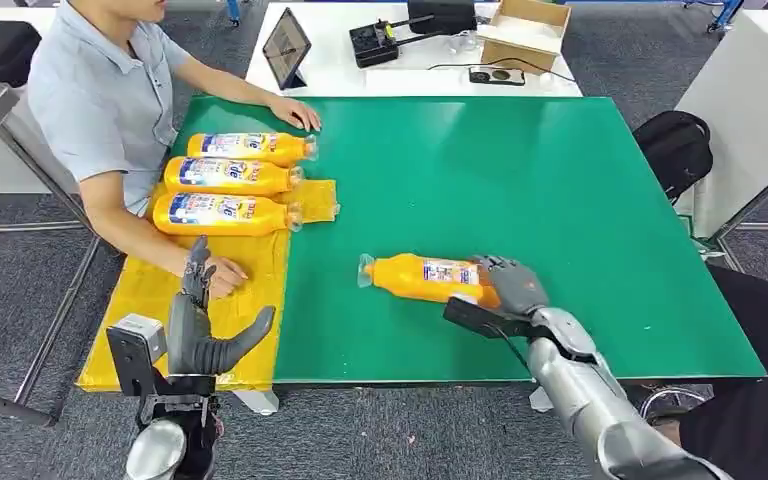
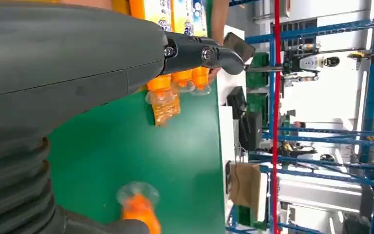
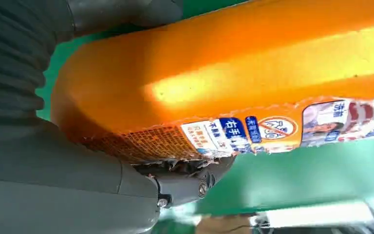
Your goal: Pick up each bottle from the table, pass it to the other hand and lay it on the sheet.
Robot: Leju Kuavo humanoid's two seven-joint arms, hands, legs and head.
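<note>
An orange bottle lies on its side on the green mat, cap pointing left. My right hand grips its base end, fingers over the top and thumb on the near side. My left hand hovers open over the front part of the yellow sheet, fingers spread and holding nothing. Three more orange bottles lie side by side at the sheet's far end. The left wrist view catches their necks and the lone bottle's cap.
A person sits at the table's left, one hand on the sheet close to my left hand, the other at the mat's far-left corner. A white table behind holds a tablet, a controller and a cardboard box.
</note>
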